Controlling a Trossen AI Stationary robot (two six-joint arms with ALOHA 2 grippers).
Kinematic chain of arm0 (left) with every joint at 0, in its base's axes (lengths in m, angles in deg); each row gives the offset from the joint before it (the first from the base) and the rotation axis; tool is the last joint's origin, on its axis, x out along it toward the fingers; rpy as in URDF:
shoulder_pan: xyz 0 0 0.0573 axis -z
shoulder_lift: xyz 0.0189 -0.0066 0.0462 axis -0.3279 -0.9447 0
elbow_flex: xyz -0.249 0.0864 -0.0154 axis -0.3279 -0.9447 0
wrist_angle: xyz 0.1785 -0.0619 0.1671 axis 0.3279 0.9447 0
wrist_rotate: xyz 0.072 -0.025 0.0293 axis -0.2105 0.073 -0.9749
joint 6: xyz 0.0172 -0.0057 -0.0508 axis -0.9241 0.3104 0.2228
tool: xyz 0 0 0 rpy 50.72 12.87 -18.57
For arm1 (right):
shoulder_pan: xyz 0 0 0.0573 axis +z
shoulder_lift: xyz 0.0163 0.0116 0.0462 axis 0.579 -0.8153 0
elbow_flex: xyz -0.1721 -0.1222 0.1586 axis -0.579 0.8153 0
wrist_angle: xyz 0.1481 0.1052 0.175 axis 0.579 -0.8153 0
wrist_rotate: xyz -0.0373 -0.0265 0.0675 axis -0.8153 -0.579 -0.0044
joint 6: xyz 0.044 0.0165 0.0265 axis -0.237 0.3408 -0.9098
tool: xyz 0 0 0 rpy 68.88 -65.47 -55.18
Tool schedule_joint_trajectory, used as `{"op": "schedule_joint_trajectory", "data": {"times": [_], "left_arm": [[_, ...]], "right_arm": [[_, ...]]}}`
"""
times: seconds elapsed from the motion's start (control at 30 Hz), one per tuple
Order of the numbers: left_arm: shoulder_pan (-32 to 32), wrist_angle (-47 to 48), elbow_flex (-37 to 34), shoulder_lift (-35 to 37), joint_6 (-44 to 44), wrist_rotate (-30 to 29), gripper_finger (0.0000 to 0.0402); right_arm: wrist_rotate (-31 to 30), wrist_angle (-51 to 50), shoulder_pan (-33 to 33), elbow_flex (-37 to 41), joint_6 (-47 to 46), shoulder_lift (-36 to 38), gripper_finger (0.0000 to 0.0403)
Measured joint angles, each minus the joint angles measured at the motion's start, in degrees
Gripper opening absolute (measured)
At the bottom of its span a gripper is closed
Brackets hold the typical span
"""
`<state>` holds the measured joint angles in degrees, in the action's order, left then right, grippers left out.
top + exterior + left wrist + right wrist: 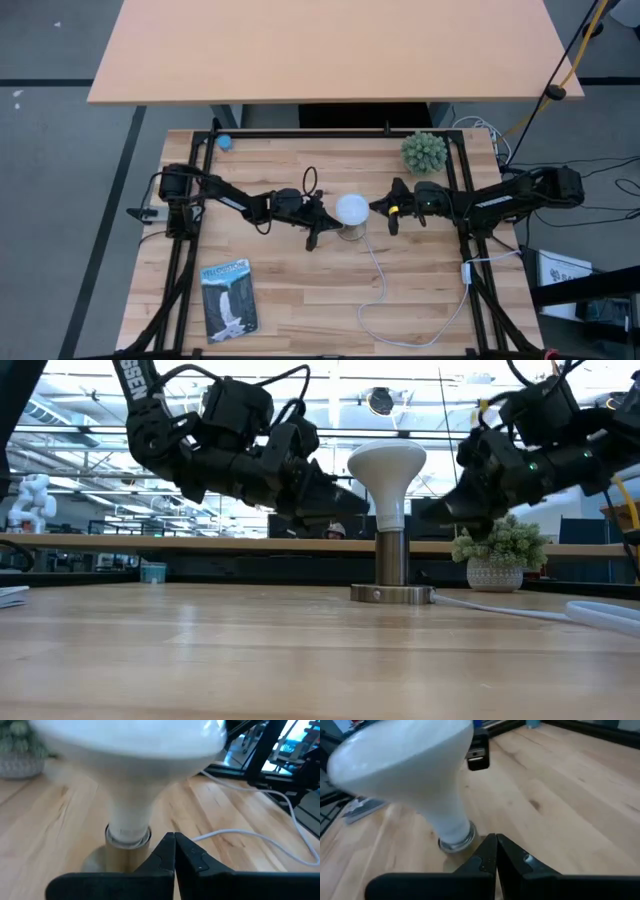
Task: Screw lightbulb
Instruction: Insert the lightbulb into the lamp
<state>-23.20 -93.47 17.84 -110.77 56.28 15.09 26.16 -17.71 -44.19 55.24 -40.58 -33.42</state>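
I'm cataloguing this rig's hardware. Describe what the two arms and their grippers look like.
Both arms are black, jointed, with looping black cables. The left arm carries white lettering down its link; the right arm shows a small green light in the low view. Each gripper, left and right, ends in two dark, wedge-shaped fingers.

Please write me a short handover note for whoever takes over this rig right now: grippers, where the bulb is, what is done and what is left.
Left gripper: shut, empty, just beside the lightbulb, not touching it.
Right gripper: shut, empty, close on the bulb's other side.
Lightbulb: stands upright in the metal socket at mid-table, white cord trailing off toward the front edge.
Done: bulb is seated in the socket; a sliver of its base still shows above the socket rim.
Left: I cannot tell whether it is fully tight; check, then give a last turn if needed.
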Motion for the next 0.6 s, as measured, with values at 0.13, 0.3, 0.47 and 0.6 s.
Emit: {"op": "schedule_joint_trajectory", "data": {"times": [0.13,0.3,0.47,0.6], "left_arm": [[-0.04,-0.77,0.01,0.0,-0.19,0.01,0.0],[-0.06,-0.83,0.08,0.0,-0.78,-0.04,0.0],[-0.04,-0.68,2.34,-1.23,-1.48,-0.44,0.0],[-0.04,-0.04,2.88,-2.86,-1.46,-0.42,0.0]], "right_arm": [[0.13,-2.14,0.99,-1.98,0.0,0.04,0.0],[-0.75,-6.26,2.29,-5.04,0.13,-0.24,0.0],[-2.02,-8.31,2.55,-7.4,0.9,-2.64,0.0],[-1.62,-8.48,2.65,-7.81,0.0,-4.8,0.0]]}}
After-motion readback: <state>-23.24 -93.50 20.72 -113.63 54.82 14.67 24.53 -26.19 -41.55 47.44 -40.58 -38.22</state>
